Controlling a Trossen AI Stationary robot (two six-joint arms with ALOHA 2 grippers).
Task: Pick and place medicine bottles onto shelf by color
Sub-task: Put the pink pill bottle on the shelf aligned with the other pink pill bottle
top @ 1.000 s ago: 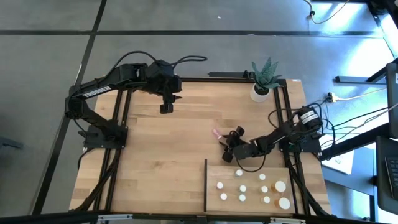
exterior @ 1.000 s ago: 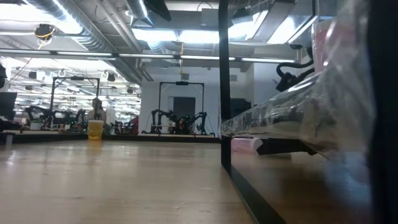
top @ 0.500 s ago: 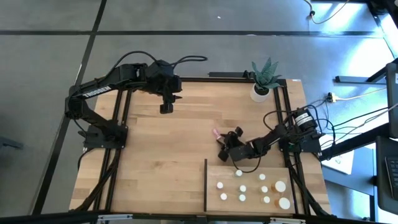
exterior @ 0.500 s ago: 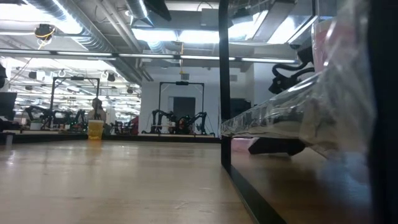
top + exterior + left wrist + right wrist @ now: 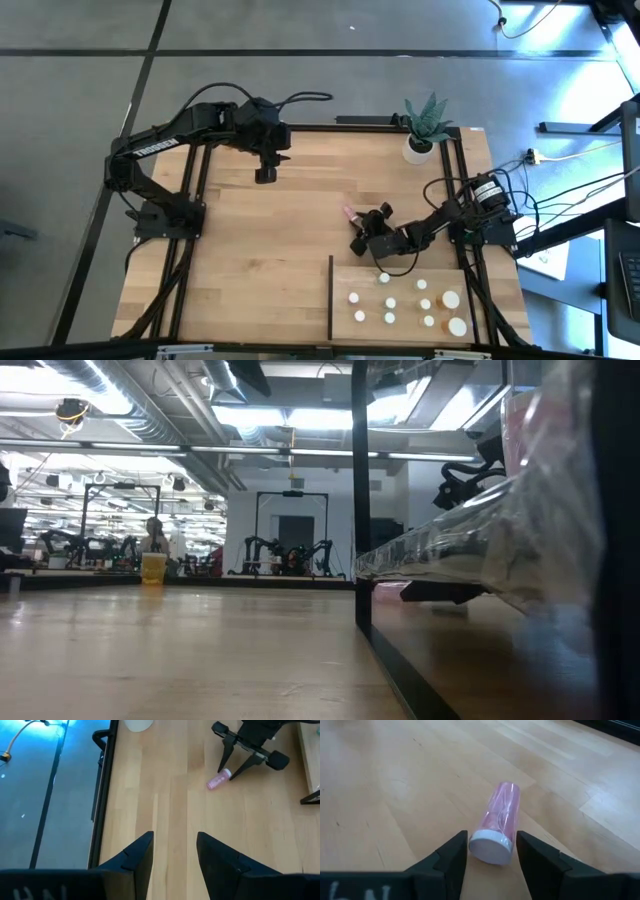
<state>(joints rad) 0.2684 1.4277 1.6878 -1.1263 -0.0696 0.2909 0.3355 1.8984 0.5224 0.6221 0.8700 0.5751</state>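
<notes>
Pink bottle [image 5: 496, 825]: lies on its side on the tabletop [image 5: 260, 250], off the shelf, white cap between the right fingers.
Right gripper [image 5: 354, 229]: low at the bottle; jaws spread around the cap, contact unclear.
Left gripper [image 5: 263, 176]: far side, jaws parted, nothing held.
Shelf [image 5: 345, 275]: carries white-capped bottles [image 5: 390, 302].

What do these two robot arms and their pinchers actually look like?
Both arms, the left arm and the right arm, are black jointed tubes with loose black cables looping off them. Each ends in two dark, wedge-shaped fingers. The left arm carries small white lettering.
</notes>
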